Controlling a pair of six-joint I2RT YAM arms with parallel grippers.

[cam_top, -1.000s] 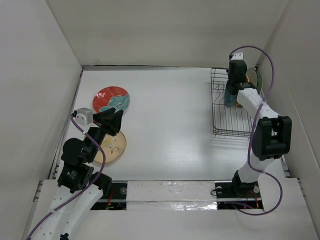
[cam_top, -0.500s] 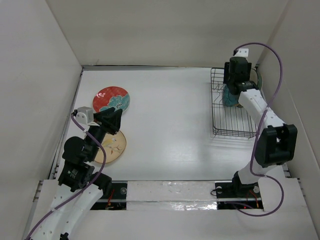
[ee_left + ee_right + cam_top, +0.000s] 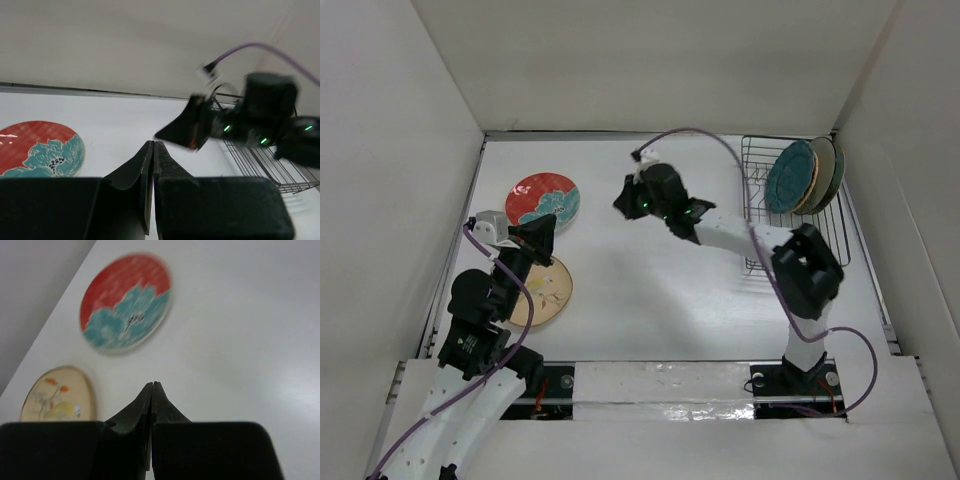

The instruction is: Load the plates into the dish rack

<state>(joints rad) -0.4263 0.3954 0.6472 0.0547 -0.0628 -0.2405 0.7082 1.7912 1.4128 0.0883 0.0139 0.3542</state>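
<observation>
The black wire dish rack [image 3: 782, 248] stands at the back right. A dark teal plate [image 3: 788, 177] stands upright in it, with at least two more plates [image 3: 823, 168] behind it. The red-and-teal plate [image 3: 543, 198] lies flat at the left and also shows in the right wrist view [image 3: 127, 302] and the left wrist view [image 3: 40, 155]. The tan plate with a sprig [image 3: 548, 292] lies in front of it and shows in the right wrist view too [image 3: 57, 395]. My right gripper [image 3: 622, 205] is shut and empty above mid-table. My left gripper [image 3: 548, 232] is shut and empty between the two flat plates.
White walls enclose the table on the left, back and right. The rack's near half [image 3: 260, 160] holds nothing. My right arm stretches from the rack's front corner across the table's middle.
My right gripper has left the rack, where the dark teal plate now stands free, and swung left to mid-table. My left gripper has shifted slightly.
</observation>
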